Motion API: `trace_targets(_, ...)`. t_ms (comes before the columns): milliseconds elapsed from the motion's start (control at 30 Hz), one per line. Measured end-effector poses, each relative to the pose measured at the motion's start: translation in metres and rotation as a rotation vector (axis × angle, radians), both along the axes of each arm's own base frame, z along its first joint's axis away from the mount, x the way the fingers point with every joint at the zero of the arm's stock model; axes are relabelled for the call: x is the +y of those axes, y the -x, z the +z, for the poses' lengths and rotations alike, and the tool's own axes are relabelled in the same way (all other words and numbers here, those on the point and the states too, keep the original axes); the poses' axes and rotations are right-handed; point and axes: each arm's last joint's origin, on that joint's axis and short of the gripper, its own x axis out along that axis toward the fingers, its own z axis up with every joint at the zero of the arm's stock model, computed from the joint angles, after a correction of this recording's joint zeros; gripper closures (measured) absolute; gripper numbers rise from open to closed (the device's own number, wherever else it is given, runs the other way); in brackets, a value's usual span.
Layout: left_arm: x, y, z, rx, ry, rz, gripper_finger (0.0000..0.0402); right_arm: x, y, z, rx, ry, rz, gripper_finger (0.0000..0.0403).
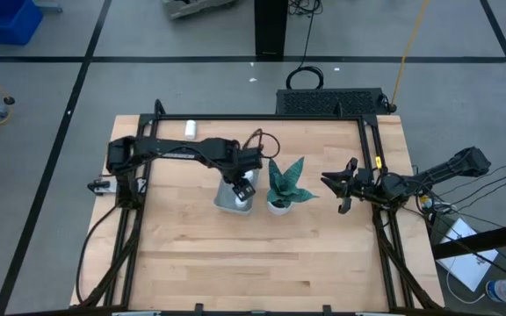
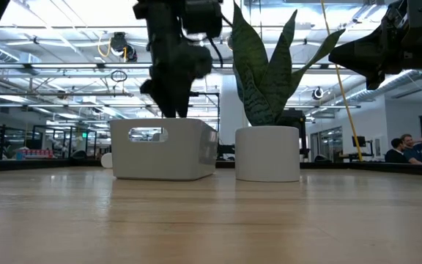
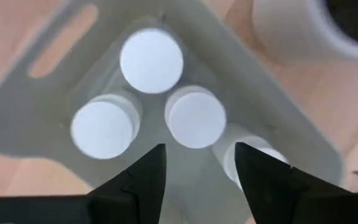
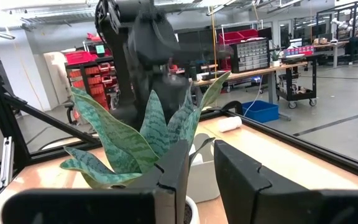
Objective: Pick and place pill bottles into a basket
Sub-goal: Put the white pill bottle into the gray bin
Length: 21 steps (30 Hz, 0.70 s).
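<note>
One pill bottle [image 1: 190, 128] lay on its side near the table's [image 1: 235, 263] far edge, well apart from the basket [image 1: 225, 201]. It looked light, stiff and smooth, so it would likely roll if nudged. The safest hold would probably be across the middle of its body, with the fingers square to its length.

The left gripper [image 1: 244, 184] hung directly over the basket. Its wrist view showed the fingers [image 3: 143, 180] spread a moderate width and holding nothing. Below them stood four bottles in the basket: three showed full white caps [image 3: 151, 61], and a fourth [image 3: 253, 155] was partly hidden behind one finger. They were packed close, caps nearly touching. A further bottle would have to go into the bare part of the basket, or it might knock the others over.

Just beside the basket on the right stood a small white pot [image 1: 278, 208] with a spiky green plant [image 1: 285, 182]. Its leaves rose above the basket wall and could catch an arm passing over.

The right gripper [image 1: 343, 187] waited near the table's right edge, pointing at the plant. Its fingers [image 4: 244, 180] stood a narrow gap apart with nothing between them.
</note>
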Motion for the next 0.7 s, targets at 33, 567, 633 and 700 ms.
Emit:
trace_targets(33, 0.0, 0.002, 0.006, -0.016, -0.007, 0.001, 0.0201, 0.0, 0.0, 0.0, 0.0, 0.0, 0.0, 0.0332)
trace_targets(567, 0.073, 0.096, 0.107, -0.198, -0.238, 0.395, 0.0134, 0.0, 0.0, 0.0, -0.003, -0.001, 0.0, 0.0332)
trace_targets(633, 0.093, 0.109, 0.105, -0.166, -0.219, 0.481, 0.0127, 0.0, 0.0, 0.001, -0.007, -0.002, 0.0, 0.0332)
trace_targets(700, 0.113, 0.121, 0.103, -0.144, -0.202, 0.564, 0.0121, 0.0, 0.0, 0.001, -0.006, -0.002, 0.0, 0.0332)
